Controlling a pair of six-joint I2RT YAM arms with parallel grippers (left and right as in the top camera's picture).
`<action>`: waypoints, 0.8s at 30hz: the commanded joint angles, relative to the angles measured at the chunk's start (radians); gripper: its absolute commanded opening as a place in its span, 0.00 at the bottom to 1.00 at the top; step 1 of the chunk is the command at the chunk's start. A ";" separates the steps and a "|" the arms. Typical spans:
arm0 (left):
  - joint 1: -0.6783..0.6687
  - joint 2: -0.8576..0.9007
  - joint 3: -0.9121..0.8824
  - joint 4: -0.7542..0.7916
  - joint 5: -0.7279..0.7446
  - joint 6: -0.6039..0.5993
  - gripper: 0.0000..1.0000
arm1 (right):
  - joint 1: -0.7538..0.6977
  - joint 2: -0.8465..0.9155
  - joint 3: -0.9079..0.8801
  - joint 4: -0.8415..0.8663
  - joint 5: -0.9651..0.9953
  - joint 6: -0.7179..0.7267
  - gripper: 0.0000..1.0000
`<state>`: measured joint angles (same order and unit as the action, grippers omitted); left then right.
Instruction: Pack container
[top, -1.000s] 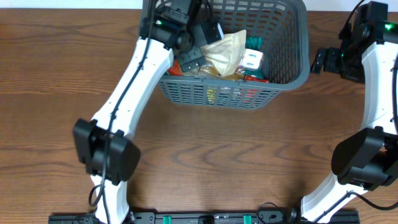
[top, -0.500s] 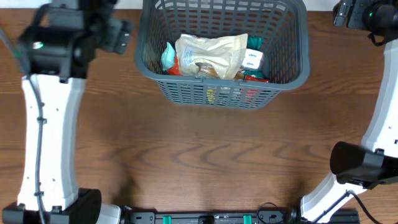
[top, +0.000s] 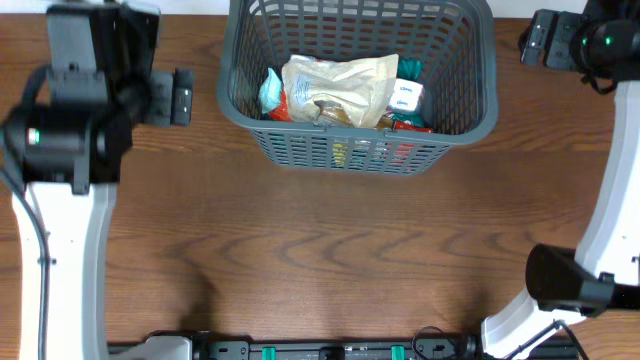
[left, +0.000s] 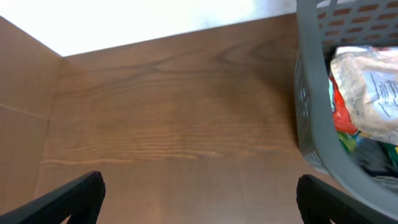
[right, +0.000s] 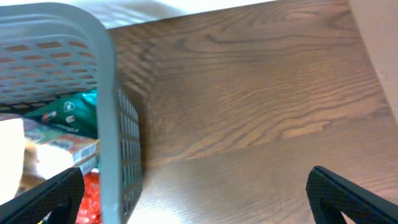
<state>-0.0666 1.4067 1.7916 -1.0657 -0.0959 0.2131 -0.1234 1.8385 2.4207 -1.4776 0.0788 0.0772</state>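
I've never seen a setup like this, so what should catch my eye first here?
A dark grey lattice basket sits at the far middle of the wooden table, filled with small packets and a big beige packet on top. The left gripper and the right gripper hover open and empty, one on each side of it.

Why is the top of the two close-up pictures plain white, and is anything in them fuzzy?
Left wrist view: the area beyond the table is washed out to white, and the near container rim looks soft. Right wrist view: the same white strip at the top, container wall slightly blurred. Overhead view: evenly lit and sharp except for the moving left arm, which is blurred, no glare.
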 joint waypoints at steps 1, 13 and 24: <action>0.003 -0.128 -0.136 0.043 0.015 -0.016 0.99 | 0.037 -0.093 0.001 -0.013 0.056 0.042 0.99; -0.002 -0.574 -0.674 0.257 0.063 -0.005 0.99 | 0.181 -0.474 -0.573 0.168 0.132 0.111 0.99; -0.022 -0.966 -1.056 0.379 0.063 0.028 0.99 | 0.276 -0.996 -1.324 0.461 0.134 0.127 0.99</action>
<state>-0.0746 0.5026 0.7929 -0.6987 -0.0368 0.2314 0.1375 0.9234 1.1816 -1.0260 0.1967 0.1837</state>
